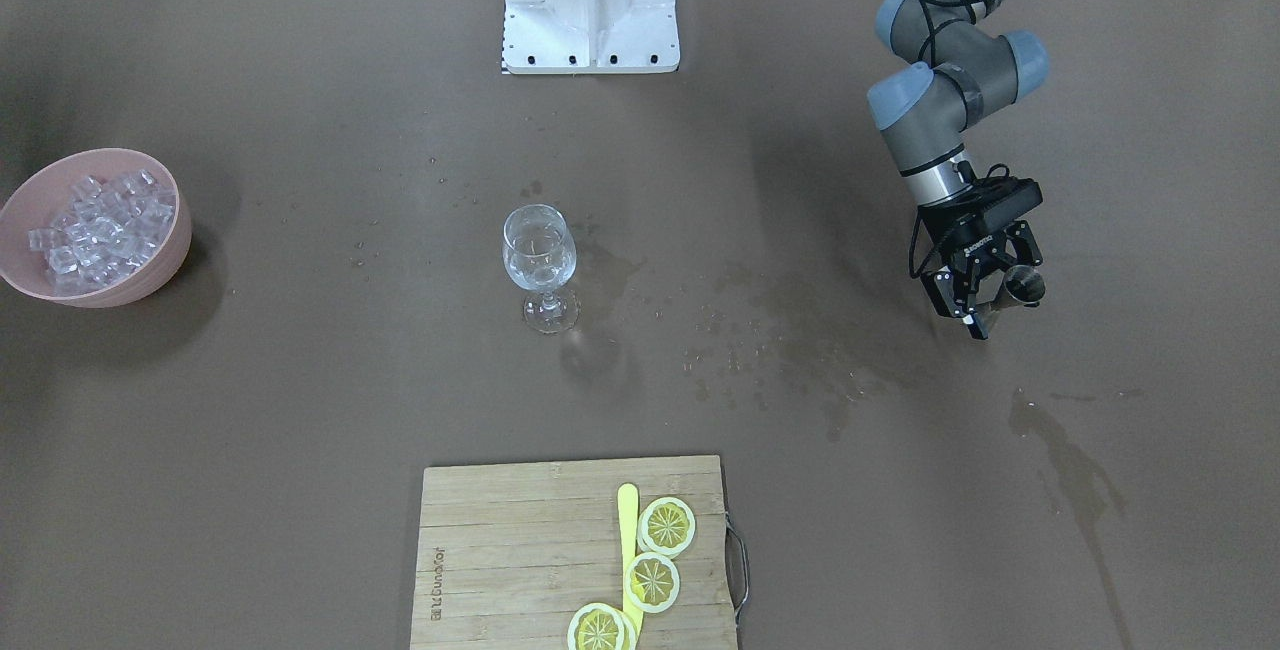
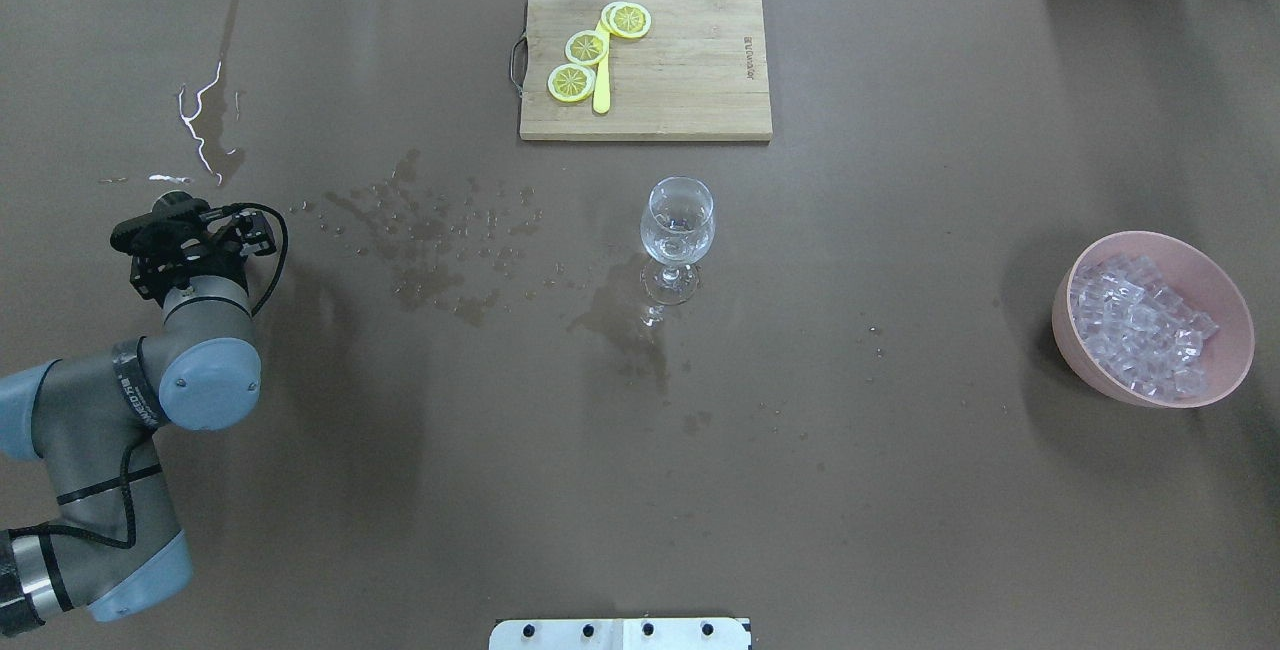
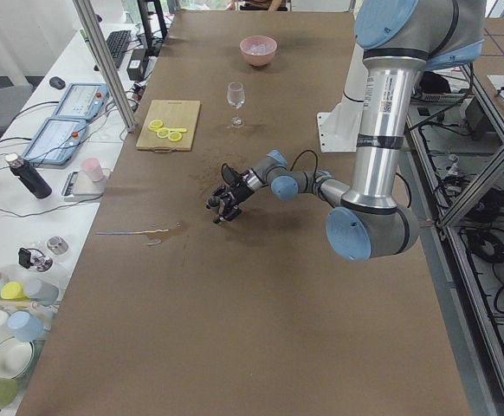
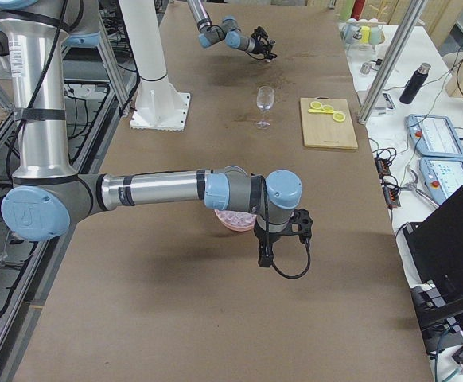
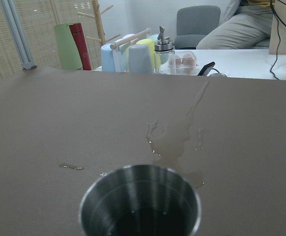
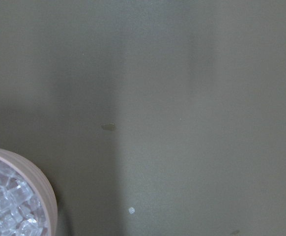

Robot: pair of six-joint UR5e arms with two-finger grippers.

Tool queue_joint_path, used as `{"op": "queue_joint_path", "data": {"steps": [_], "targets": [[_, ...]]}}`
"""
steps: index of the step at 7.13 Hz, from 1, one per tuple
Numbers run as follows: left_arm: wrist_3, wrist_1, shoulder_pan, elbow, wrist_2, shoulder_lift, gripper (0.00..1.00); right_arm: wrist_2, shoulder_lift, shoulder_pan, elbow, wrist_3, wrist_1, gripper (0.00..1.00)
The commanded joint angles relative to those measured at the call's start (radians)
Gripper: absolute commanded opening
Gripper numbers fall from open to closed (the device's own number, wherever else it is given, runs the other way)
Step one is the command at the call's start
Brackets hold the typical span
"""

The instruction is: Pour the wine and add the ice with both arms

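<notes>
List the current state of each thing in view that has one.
left hand: open around metal cup
metal cup: between open fingers, mouth up
right hand: near pink bowl, open
wine glass: upright, a little wine inside
ice: heaped in pink bowl
lemon slices: flat on cutting board
table: wet patches

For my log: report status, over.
Left gripper open around steel cup. Right gripper near pink bowl, open. Ice in bowl; wine glass unobstructed.

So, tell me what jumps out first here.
The wine glass stands alone mid-table amid wet stains. The left tool is open around a small steel cup off to one side, and a pink bowl heaped with ice sits at the opposite end.
</notes>
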Motion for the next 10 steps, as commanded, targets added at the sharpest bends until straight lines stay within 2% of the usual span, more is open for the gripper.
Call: {"op": "queue_joint_path", "data": {"steps": [1, 2, 3, 4, 6, 8, 10], "targets": [[0.011, 0.000, 0.000, -0.002, -0.004, 0.003, 0.52, 0.000, 0.000, -0.005, 0.000, 0.004, 0.000, 1.00], [0.002, 0.000, 0.000, 0.000, -0.004, 0.002, 0.24, 0.000, 0.000, -0.009, 0.000, 0.004, 0.000, 1.00], [-0.006, 0.000, 0.000, -0.011, -0.002, 0.000, 0.00, 0.000, 0.000, -0.010, 0.000, 0.004, 0.000, 1.00], [-0.006, 0.000, 0.000, -0.047, 0.001, 0.006, 0.00, 0.001, 0.000, -0.012, 0.000, 0.004, 0.000, 1.00], [0.011, 0.014, -0.018, -0.209, 0.006, 0.041, 0.00, 0.003, 0.002, -0.021, 0.000, 0.006, 0.000, 1.00], [0.170, 0.017, -0.043, -0.333, 0.006, 0.026, 0.00, 0.004, 0.002, -0.021, 0.002, 0.006, 0.000, 1.00], [0.234, 0.020, -0.038, -0.409, 0.003, -0.053, 0.00, 0.006, 0.002, -0.021, 0.000, 0.007, -0.002, 1.00]]}}
